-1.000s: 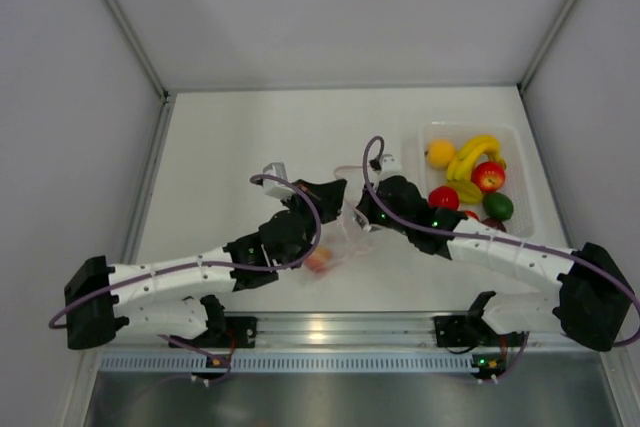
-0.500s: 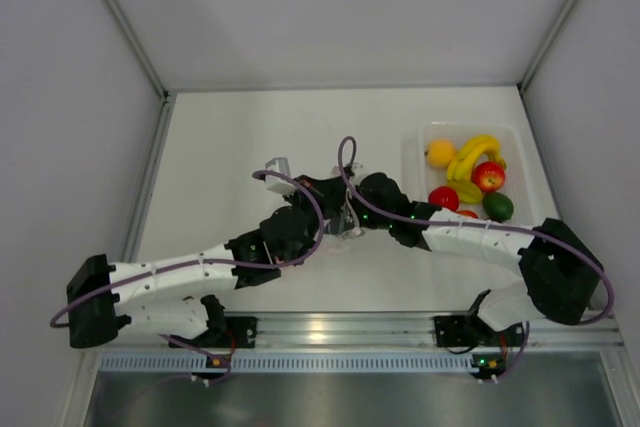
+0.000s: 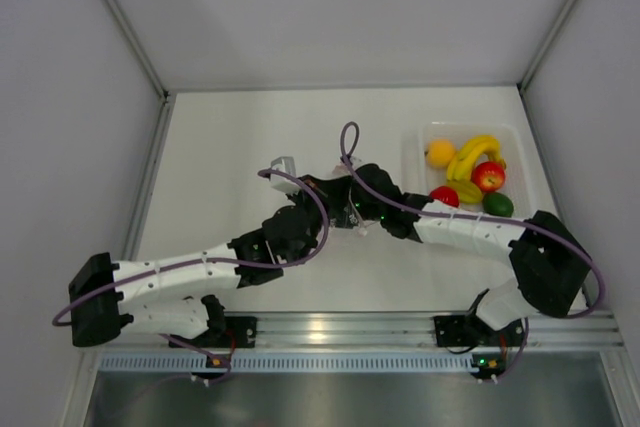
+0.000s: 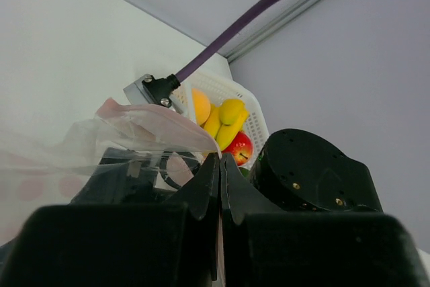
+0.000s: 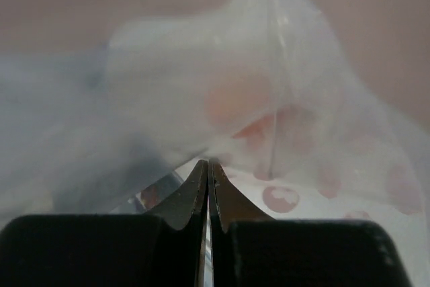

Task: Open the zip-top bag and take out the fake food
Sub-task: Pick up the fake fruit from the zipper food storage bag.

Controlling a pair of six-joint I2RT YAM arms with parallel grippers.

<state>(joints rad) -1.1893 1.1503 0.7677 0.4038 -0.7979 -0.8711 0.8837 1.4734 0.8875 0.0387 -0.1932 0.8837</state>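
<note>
Zip-top bag (image 4: 138, 129) at mid-table (image 3: 230, 147), between the two arms: left gripper (image 4: 220, 166) and right gripper (image 5: 207, 169) each have jaws pressed together on a fold of its clear film, while fake food (image 3: 470, 172) lies in the tray (image 3: 425, 133) further right. Film is judged light, limp and slippery, so hold is best taken at the stiffer pink zip strip (image 4: 127, 109), one lip per gripper; the bag's contents cannot be made out
</note>
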